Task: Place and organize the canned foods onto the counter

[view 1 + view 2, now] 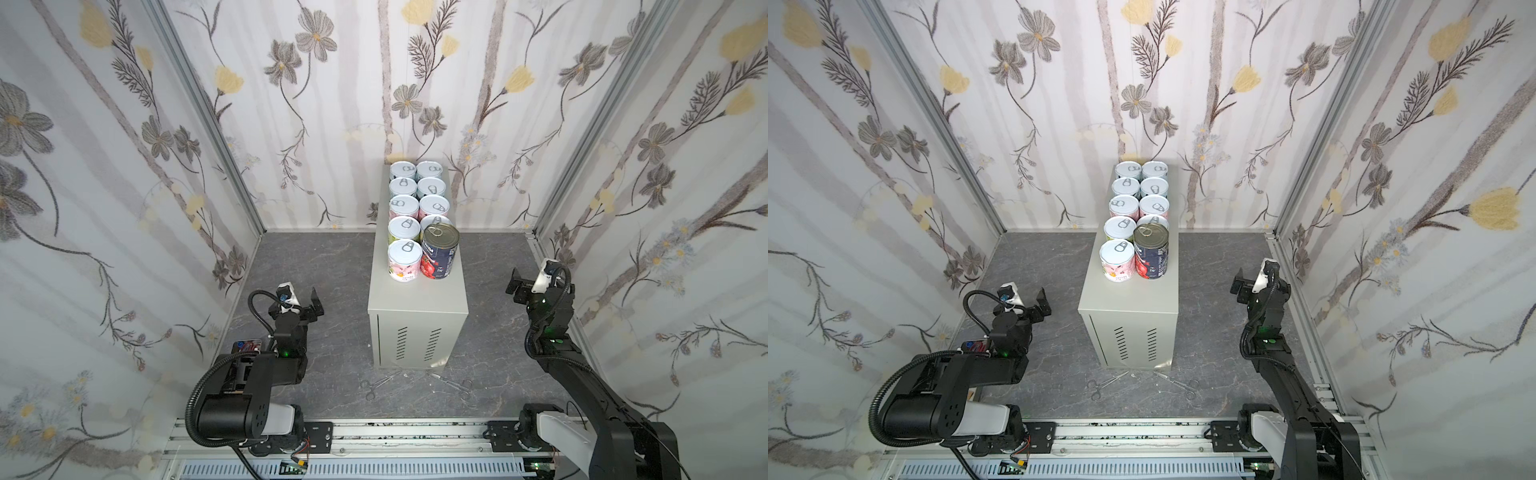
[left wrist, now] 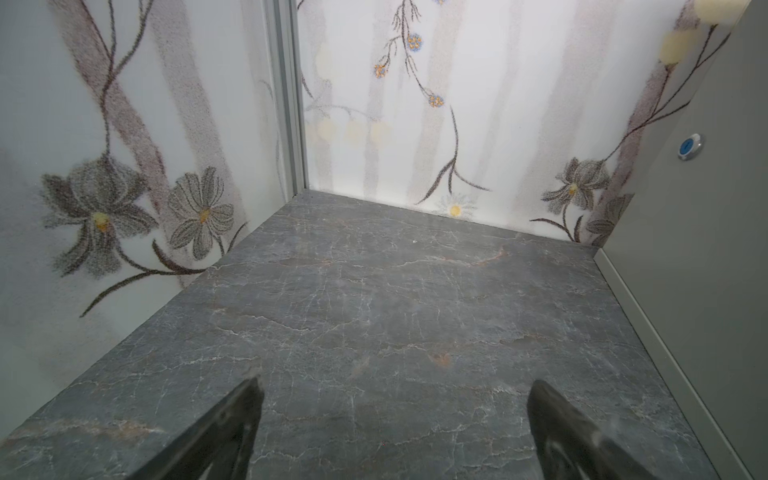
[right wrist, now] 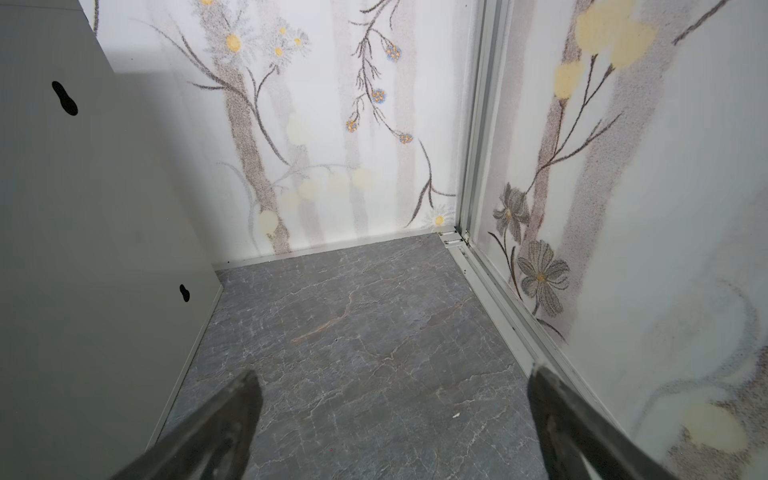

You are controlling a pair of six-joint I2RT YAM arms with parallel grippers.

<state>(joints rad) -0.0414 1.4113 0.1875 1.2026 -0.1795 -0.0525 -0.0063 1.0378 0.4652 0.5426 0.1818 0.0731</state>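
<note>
We see ten cans (image 1: 419,216) in two rows on the table (image 1: 417,316), toward twelve o'clock. Both arms' jaws stand apart, empty: left gripper (image 2: 395,432) at nine, right gripper (image 3: 395,432) at three. A careless swing could topple the tall blue can (image 1: 439,251).

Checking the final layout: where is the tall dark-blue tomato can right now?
In both top views the dark-blue tomato can stands upright on the counter, nearest in the right-hand row, beside a pink-labelled can.
</note>
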